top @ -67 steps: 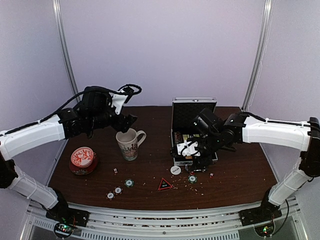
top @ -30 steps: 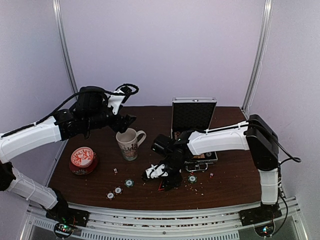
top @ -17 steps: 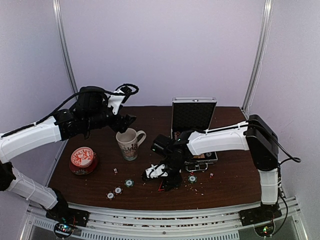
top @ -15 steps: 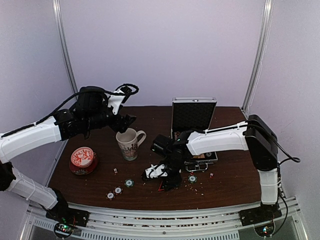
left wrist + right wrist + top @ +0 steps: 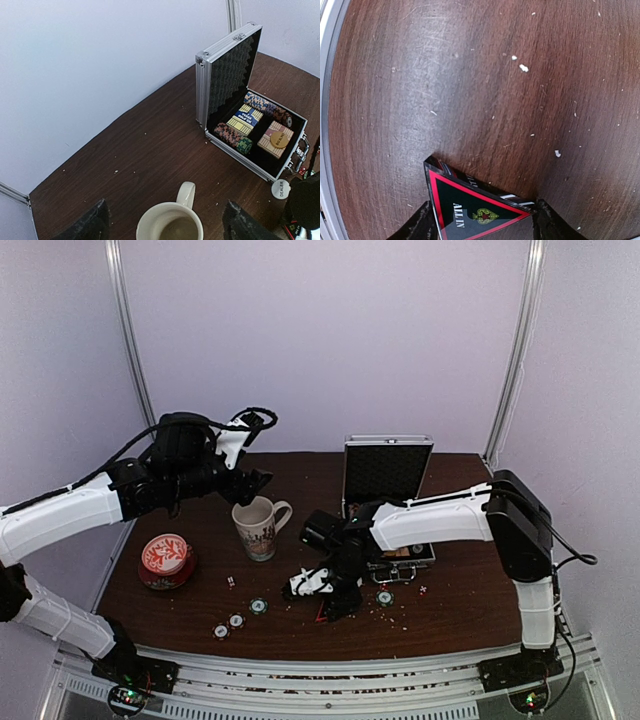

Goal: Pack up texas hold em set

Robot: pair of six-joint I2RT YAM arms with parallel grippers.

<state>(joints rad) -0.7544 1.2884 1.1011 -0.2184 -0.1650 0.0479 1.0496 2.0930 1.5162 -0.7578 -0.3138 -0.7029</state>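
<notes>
Soft, diffuse light fills the booth, and the pale walls [image 5: 330,340] read a washed lilac. The top view is grainy, with small things on the desk [image 5: 480,590] smeared. A faint, soft-edged shadow lies under the right arm [image 5: 430,520]. In the right wrist view a broad pale glare whitens the wood toward the left, the desk's rim bows, and the dark fingers [image 5: 415,227] blur at the near edge.

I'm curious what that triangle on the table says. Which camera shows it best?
The right wrist view: the triangle sits close up inside the right claw, reading ALL IN. The top view shows only a red sliver under that claw; the left wrist view catches a corner at its edge.
</notes>
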